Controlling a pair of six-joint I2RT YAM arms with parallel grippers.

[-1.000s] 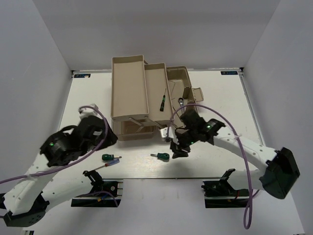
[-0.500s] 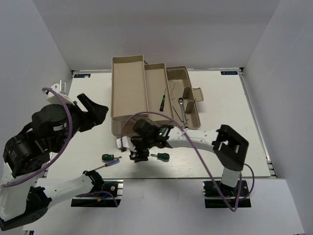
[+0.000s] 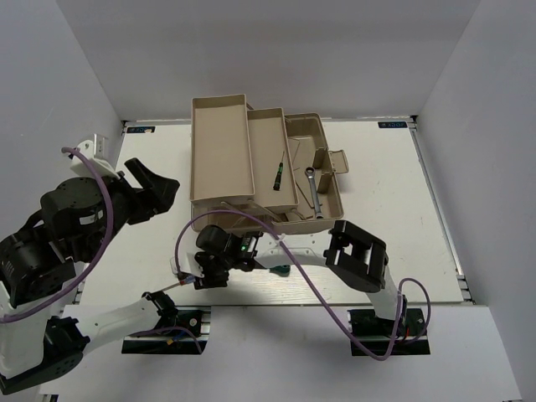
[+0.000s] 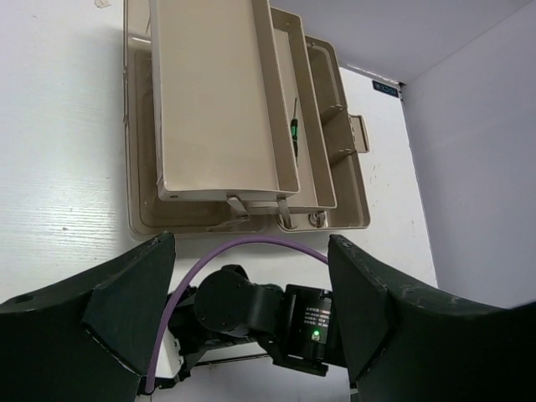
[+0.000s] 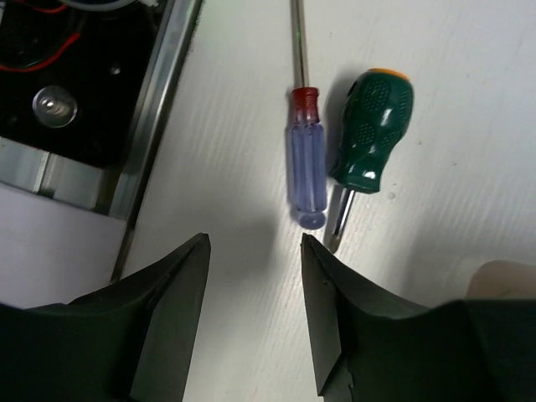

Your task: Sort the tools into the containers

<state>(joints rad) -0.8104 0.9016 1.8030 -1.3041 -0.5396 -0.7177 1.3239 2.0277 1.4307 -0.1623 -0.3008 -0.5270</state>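
The beige toolbox (image 3: 222,151) stands open at the back centre, its trays fanned out. A thin black-green screwdriver (image 3: 276,174) lies in the middle tray, and a silver wrench (image 3: 312,186) lies in the base. My right gripper (image 5: 254,243) is open and empty, low over the table, just short of the handle end of a blue-and-red handled screwdriver (image 5: 306,167) and the tip of a stubby green screwdriver (image 5: 373,130) lying side by side. In the top view it (image 3: 191,275) is at the front left. Another green screwdriver (image 3: 280,270) peeks out beside the right arm. My left gripper (image 4: 249,251) is open and empty, high above the table.
The left arm's base bracket (image 5: 75,100) and the table's front edge lie close to the left of the right gripper. The right arm (image 3: 276,251) stretches across the front of the table with its purple cable (image 3: 251,213) looping over it. White walls enclose the table.
My right arm has swept left along the front of the table, from beside the toolbox to the two screwdrivers at the front left. My left arm has risen and drawn back.
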